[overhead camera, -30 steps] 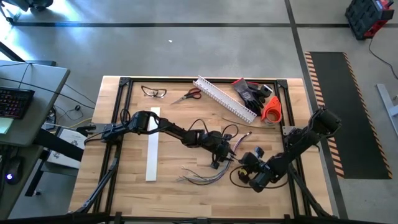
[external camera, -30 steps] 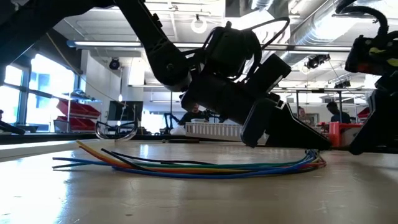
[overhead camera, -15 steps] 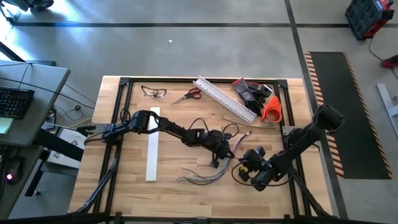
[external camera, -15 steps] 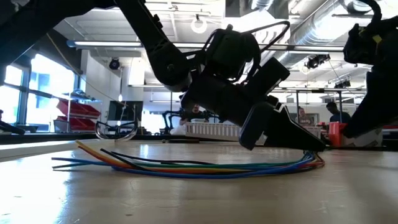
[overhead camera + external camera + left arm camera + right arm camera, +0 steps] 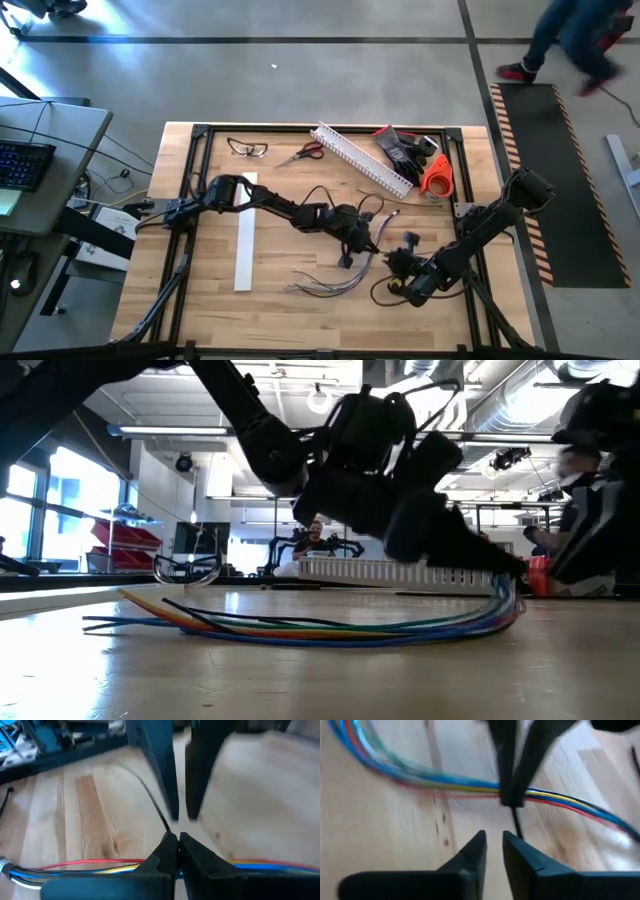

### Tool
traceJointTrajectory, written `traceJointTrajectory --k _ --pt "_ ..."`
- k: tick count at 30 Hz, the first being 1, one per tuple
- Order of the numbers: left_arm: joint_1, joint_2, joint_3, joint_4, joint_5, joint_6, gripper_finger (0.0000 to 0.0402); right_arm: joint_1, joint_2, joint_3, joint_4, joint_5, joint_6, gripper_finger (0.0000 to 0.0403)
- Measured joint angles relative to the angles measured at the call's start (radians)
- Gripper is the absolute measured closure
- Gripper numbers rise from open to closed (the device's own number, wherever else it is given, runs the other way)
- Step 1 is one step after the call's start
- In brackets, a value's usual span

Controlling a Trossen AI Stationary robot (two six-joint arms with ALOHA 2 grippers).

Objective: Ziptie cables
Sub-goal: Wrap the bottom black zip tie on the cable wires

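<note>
The cables (image 5: 300, 630) are a bundle of thin coloured wires lying on the wood near the table's middle (image 5: 325, 287). Their left ends fan out. My left gripper (image 5: 510, 568) reaches in from the left and is shut on a thin dark ziptie at the bundle, near its right end. The ziptie (image 5: 516, 822) runs from that spot toward my right gripper (image 5: 494, 840). The right gripper stands just right of the left one (image 5: 397, 263), its fingers a little apart and nothing between them. My left gripper pinches the ziptie between its two fingers, a short way from the wires' right end (image 5: 536, 796). The fingers slant down from the table's left and lie across the wires. That end is raised off the wood (image 5: 505, 595); the rest lies slack on the table.
A white slotted channel (image 5: 362, 160), scissors (image 5: 303, 153), glasses (image 5: 247, 148), dark gloves (image 5: 405, 148) and an orange roll (image 5: 436, 175) lie along the far side. A flat white strip (image 5: 245, 235) lies at the left. A person walks past beyond the far right corner (image 5: 570, 40).
My left gripper has risen slightly. The bundle's right end, which lay on the table, is now raised beneath its fingertips, while the rest of the wires has stayed put. My right gripper has rolled about its own line, close beside the left one.
</note>
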State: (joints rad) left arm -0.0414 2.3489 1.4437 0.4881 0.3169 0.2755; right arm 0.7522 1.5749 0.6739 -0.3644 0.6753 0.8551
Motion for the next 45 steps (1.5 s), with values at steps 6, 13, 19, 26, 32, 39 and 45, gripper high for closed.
traceJointTrajectory --k 6,13,19,26,32,39,45 --pt "0.040 -0.009 0.000 -0.011 0.112 -0.132 0.0401 -0.021 0.000 0.000 0.003 0.031 -0.194 0.0296" --pt "0.051 -0.008 0.000 -0.041 0.140 -0.143 0.0401 -0.012 0.000 0.000 0.123 0.041 -0.387 0.0290" --pt "0.050 -0.008 0.000 -0.048 0.147 -0.142 0.0401 -0.027 0.000 0.000 0.062 0.056 -0.343 0.0290" --pt "0.051 -0.008 0.000 -0.044 0.146 -0.141 0.0401 -0.063 0.000 -0.002 -0.040 0.002 -0.195 0.0290" --pt "0.047 -0.008 0.000 -0.031 0.147 -0.108 0.0398 -0.099 0.018 -0.002 -0.046 -0.009 -0.043 0.0302" --pt "0.035 -0.008 0.000 -0.026 0.119 -0.079 0.0342 -0.113 0.052 -0.002 -0.026 -0.050 0.014 0.0354" --pt "0.033 0.004 0.000 -0.025 0.118 -0.036 0.0297 -0.113 0.052 -0.002 -0.026 -0.047 0.073 0.0398"
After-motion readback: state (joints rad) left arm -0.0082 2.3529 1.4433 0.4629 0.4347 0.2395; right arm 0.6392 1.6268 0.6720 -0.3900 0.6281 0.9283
